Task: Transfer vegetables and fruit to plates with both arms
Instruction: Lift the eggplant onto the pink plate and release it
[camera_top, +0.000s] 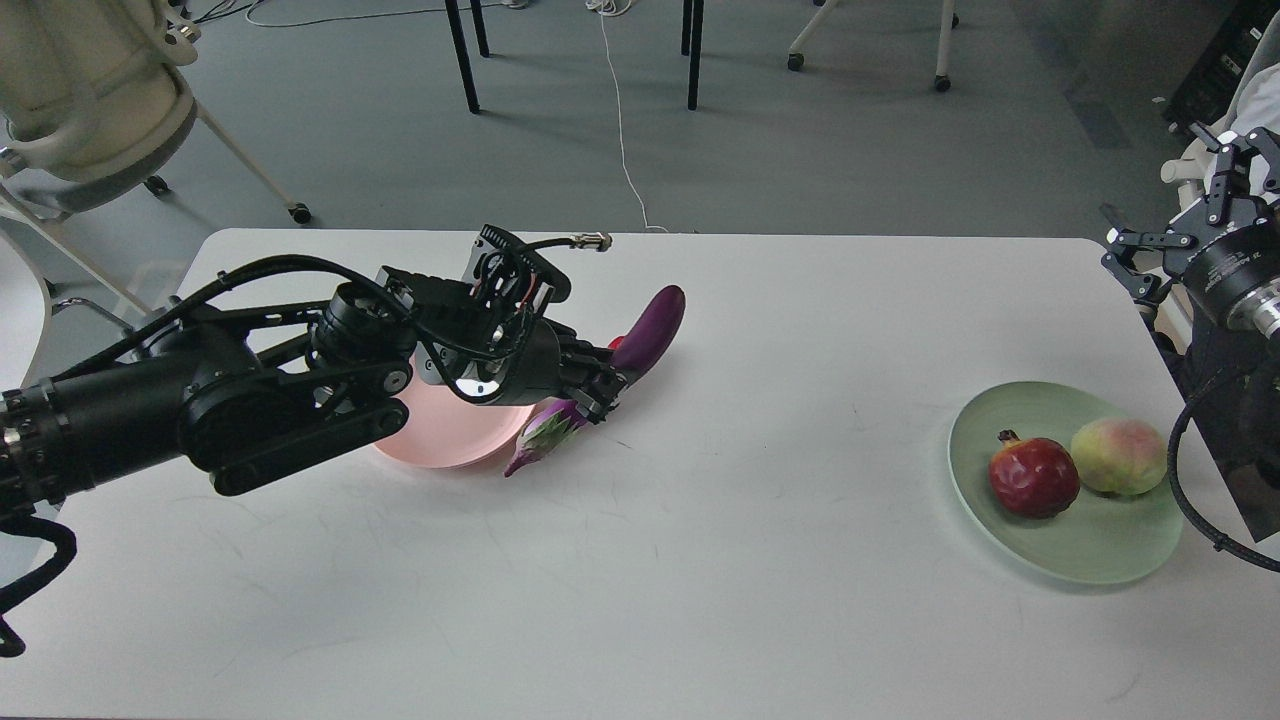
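My left gripper (600, 385) is out over the white table (700, 560), its fingers pinching the eggplant (640, 335) around the middle. The eggplant is tilted, its purple tip pointing up and away, its green-white calyx end low by the near rim of the pink plate (440, 435). My wrist and forearm cover most of that plate, and I cannot tell whether the eggplant rests on it, just beside it, or on nothing at all. A bit of red shows behind my fingers, on the table, next to the eggplant in the picture; it may be the chili (615, 343), mostly hidden.

Well apart, on the right, the green plate (1090, 555) holds the pomegranate (1033, 476) and the peach (1118, 456), side by side and touching. My right gripper (1215, 200) hangs raised at the table's right edge, fingers spread, holding nothing.
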